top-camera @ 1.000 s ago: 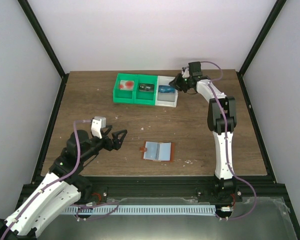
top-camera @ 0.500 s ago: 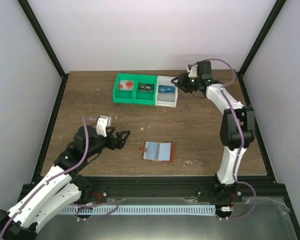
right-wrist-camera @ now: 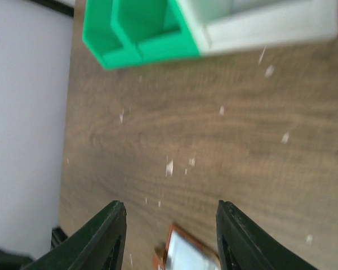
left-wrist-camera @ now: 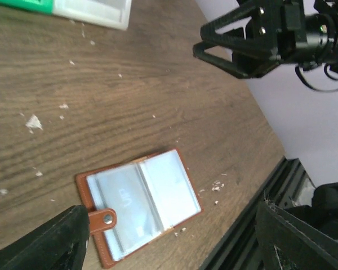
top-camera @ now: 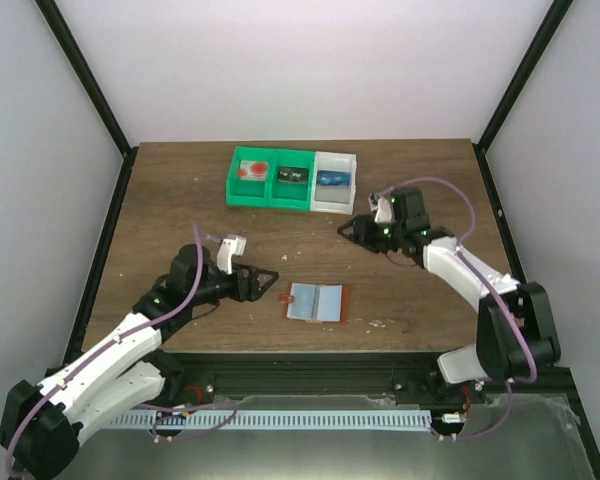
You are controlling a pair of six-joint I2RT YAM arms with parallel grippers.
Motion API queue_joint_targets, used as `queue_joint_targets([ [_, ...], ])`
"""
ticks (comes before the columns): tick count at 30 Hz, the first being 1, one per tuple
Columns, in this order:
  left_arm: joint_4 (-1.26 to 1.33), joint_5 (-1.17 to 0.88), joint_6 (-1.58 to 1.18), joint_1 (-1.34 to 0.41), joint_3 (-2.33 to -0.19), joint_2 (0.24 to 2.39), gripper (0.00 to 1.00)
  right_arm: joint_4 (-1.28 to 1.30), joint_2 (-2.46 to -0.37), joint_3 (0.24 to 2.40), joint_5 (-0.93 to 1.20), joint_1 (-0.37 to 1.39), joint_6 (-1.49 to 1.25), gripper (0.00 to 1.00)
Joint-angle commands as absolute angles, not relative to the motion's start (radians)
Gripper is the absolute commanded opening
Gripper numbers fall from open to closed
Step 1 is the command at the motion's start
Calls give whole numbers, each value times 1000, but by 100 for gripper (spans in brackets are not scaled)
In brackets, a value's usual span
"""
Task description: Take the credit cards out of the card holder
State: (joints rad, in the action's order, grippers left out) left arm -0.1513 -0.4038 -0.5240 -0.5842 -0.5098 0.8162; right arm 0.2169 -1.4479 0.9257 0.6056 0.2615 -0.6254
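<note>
The card holder (top-camera: 316,302) lies open and flat on the table, orange-brown rim, two pale grey-blue panels, strap tab at its left. In the left wrist view the card holder (left-wrist-camera: 138,205) shows faint lettering in one panel; whether a card sits inside I cannot tell. A bright blue credit card (top-camera: 330,178) lies in the white bin. My left gripper (top-camera: 272,283) is open just left of the holder, fingers (left-wrist-camera: 62,242) wide apart, nothing between them. My right gripper (top-camera: 352,230) hovers open behind and right of the holder, empty; the holder (right-wrist-camera: 186,254) shows between its fingers (right-wrist-camera: 110,236).
A row of bins stands at the back: two green bins (top-camera: 270,178) with a red item and a dark item, then the white bin (top-camera: 337,196). Small white crumbs (left-wrist-camera: 32,121) dot the wood. The table's near edge and black rail (left-wrist-camera: 253,225) run close by the holder.
The right arm has pulled back from the white bin toward the middle of the table, its jaws wider. The left arm has reached right, closer to the card holder.
</note>
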Motion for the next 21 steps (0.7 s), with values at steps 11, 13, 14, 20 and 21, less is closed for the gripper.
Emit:
queue_joint_targets([
  [11,246,-548,-696,-683,-360,1091,80,9,-1217,545,469,592,-822,45],
  [13,300,-552,-719,-696,-349,1142,80,-27,-1230,525,453,631,-850,45],
  [14,346,-561,-734,-698,-340,1164,80,-43,-1243,521,446,650,-860,44],
  [20,507,-562,-825,-698,-269,1230,84,-13,-1353,585,355,765,-867,44],
  [21,528,-562,-843,-698,-252,1232,84,-3,-1370,596,342,780,-865,44],
])
